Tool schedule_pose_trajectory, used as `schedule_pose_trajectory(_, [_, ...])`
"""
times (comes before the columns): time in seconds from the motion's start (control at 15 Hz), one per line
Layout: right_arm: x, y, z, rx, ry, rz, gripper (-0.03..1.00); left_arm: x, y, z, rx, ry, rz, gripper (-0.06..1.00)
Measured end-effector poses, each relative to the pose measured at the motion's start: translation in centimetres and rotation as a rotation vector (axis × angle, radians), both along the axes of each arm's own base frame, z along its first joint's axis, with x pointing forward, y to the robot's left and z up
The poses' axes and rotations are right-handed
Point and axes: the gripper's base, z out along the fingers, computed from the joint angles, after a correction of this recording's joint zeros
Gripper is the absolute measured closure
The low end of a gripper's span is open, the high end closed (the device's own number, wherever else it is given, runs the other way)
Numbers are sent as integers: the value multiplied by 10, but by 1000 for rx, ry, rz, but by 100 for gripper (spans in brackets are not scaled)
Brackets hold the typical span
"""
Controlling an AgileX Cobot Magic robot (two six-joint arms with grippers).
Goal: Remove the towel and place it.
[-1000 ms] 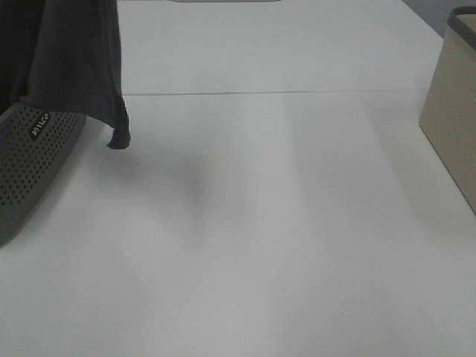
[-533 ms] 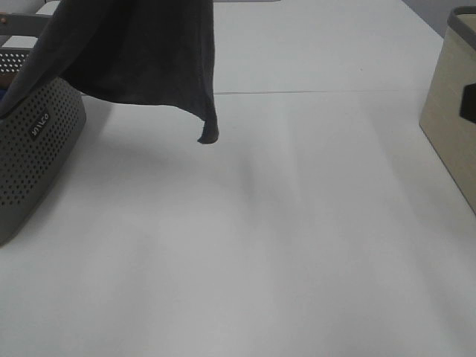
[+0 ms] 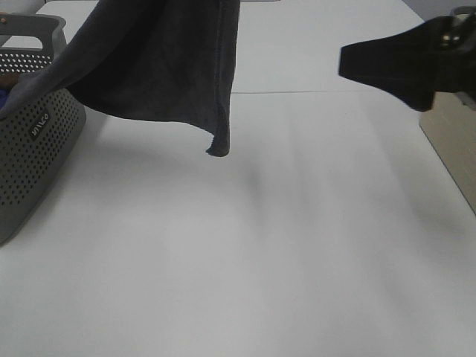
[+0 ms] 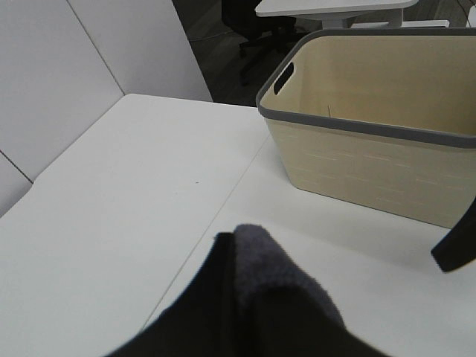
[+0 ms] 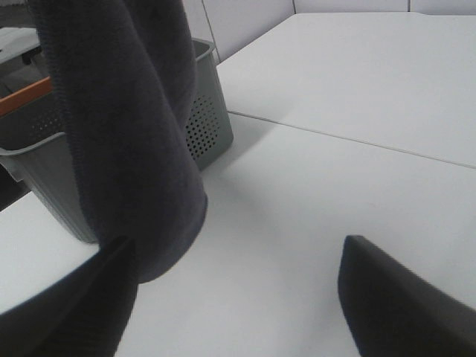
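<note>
Left gripper [image 4: 239,256] is clenched on the towel [image 3: 156,67], which hangs over the bench's [image 3: 245,260] far-left part with one end draped on the grey basket [image 3: 30,149] at the left edge. Right gripper [image 5: 234,256] is spread wide and empty, near the right edge.

The counter [image 3: 245,260] is a flat, matte white surface that fills most of the exterior high view. A thin straight seam [image 3: 320,91] crosses it from left to right at the far end, dividing it into two panels. Lighting is diffuse and comes from overhead, so shadows on the counter are soft-edged and faint. White partition panels [image 4: 67,67] with narrow joints stand along one counter edge. Beyond the counter lies a dark floor [image 4: 223,78], on which stand a dark office chair base [image 4: 256,41] and a second white table [image 4: 335,6].
</note>
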Motion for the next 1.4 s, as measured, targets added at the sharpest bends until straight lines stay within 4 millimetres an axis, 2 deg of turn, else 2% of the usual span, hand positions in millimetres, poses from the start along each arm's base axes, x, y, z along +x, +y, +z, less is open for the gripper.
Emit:
schedule_pose_trajectory(0.2, [15, 45, -10, -90, 25, 43, 24, 7, -4, -4, -12, -9, 13, 94])
schedule_pose_trajectory(0.33, [16, 72, -16, -127, 35, 87, 24, 11, -6, -9, -7, -1, 14, 94])
schedule_pose_trajectory(0.53, [22, 94, -20, -159, 40, 105, 24, 12, -7, -10, -9, 1, 14, 94])
schedule_pose_trajectory(0.73, [44, 111, -31, -167, 86, 100, 24, 13, -8, -8, -38, -8, 20, 94])
schedule_pose_trajectory(0.93, [56, 122, -43, -182, 124, 114, 24, 13, -8, -8, -43, -5, 19, 94])
schedule_pose_trajectory(1.4, [55, 122, -49, -159, 180, 92, 54, 14, -6, -8, -10, -29, 30, 94])
